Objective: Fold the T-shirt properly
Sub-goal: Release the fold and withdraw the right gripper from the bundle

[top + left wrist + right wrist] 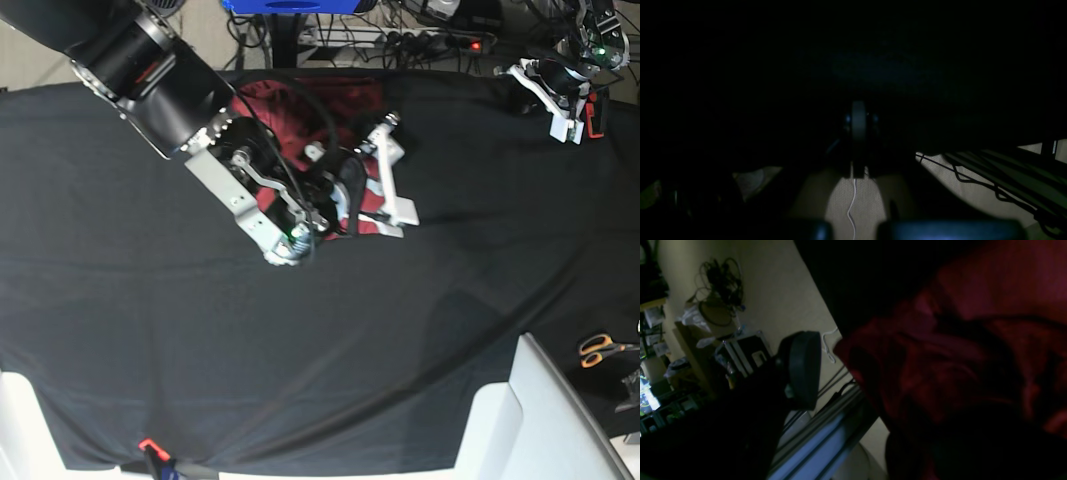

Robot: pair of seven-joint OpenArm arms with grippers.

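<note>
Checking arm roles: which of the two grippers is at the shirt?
The right gripper, jaws apart over the bunched red T-shirt. The left gripper sits shut at the table's far corner, off the shirt.

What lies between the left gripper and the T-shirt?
In the base view, only bare black cloth lies between the left gripper and the T-shirt.

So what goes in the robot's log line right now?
right hand: over T-shirt, grip unclear | left hand: shut, empty, far corner | fold: unfinished
</note>
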